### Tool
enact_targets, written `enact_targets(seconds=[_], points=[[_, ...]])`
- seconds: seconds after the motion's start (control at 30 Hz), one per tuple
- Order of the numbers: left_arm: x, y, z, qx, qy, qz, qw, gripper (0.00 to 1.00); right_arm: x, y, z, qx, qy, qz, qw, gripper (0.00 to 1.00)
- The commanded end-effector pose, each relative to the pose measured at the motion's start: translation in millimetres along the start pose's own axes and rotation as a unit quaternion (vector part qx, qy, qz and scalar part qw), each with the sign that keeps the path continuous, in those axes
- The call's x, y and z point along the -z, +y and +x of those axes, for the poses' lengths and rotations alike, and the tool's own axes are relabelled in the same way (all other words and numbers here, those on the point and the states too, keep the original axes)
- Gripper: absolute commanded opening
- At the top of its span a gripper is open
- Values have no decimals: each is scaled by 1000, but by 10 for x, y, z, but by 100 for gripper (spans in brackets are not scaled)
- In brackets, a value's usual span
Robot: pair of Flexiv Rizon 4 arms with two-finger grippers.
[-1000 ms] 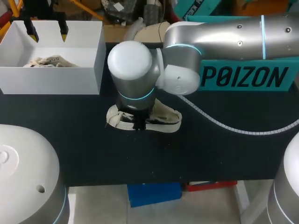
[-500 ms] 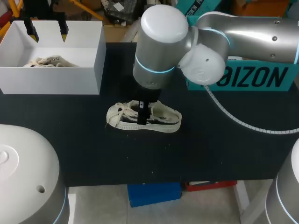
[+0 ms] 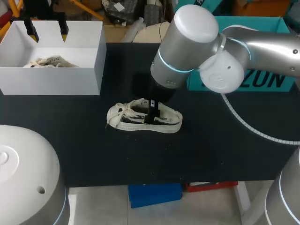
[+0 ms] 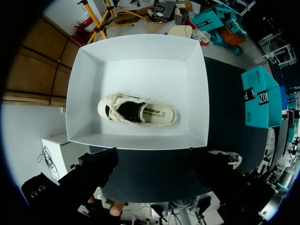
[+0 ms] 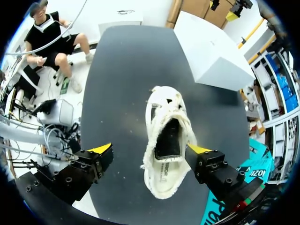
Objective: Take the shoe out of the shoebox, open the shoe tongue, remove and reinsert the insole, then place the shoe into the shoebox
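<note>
A cream low-top shoe (image 3: 143, 117) lies on its sole on the black table, its opening facing up; the pale insole (image 5: 167, 140) shows inside. My right gripper (image 3: 151, 108) hovers just above the shoe's (image 5: 168, 140) middle, open, its yellow fingertips (image 5: 101, 149) standing apart on either side without touching. The white shoebox (image 3: 93, 61) stands at the far left with a second cream shoe (image 4: 138, 110) in it. My left gripper (image 3: 47, 32) hangs open above that box, clear of the shoe inside. The left gripper (image 4: 159, 176) holds nothing.
A teal box (image 3: 262, 79) stands at the back right, partly behind my right arm. The white shoebox (image 5: 215, 51) lies ahead of the right gripper, beyond the shoe's toe. Bare black tabletop (image 3: 211, 150) spreads in front of the shoe.
My right arm has risen off the shoe, and its fingers have spread apart. The shoe stays in place. The left arm has not moved.
</note>
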State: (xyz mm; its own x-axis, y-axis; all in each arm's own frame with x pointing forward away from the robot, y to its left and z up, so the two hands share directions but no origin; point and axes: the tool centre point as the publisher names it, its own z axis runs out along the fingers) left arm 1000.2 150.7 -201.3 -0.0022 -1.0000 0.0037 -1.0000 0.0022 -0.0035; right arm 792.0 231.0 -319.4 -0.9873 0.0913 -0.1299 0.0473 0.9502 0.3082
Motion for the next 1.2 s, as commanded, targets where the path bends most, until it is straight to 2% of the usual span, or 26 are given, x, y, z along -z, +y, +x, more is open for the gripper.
enact_targets(seconds=[0.03, 0.2, 0.3, 0.4, 0.57, 0.83, 0.93, 1.1, 1.2], points=[[7, 2, 2, 0, -1, -1, 1000, 100, 3, -25, 8, 0, 0, -5, 1000, 100], [7, 2, 2, 0, -1, -1, 1000, 100, 32, -97, 5, -2, 6, -10, 1000, 100], [7, 2, 2, 0, -1, -1, 1000, 100, 95, -206, -4, -34, -15, -57, 998, 100], [7, 2, 2, 0, -1, -1, 1000, 100, 133, -277, 3, -29, -12, -48, 998, 100], [7, 2, 2, 0, -1, -1, 1000, 100, 127, -432, -26, -33, -15, -74, 997, 100], [7, 2, 2, 0, -1, -1, 1000, 100, 72, -547, -98, -25, -18, -114, 993, 100], [7, 2, 2, 0, -1, -1, 1000, 100, 34, -613, -138, -17, -14, -106, 994, 100], [7, 2, 2, 0, -1, -1, 1000, 100, -14, -746, -230, -23, -20, -122, 992, 100], [7, 2, 2, 0, -1, -1, 1000, 100, -63, -845, -277, -25, -15, -119, 992, 100]])
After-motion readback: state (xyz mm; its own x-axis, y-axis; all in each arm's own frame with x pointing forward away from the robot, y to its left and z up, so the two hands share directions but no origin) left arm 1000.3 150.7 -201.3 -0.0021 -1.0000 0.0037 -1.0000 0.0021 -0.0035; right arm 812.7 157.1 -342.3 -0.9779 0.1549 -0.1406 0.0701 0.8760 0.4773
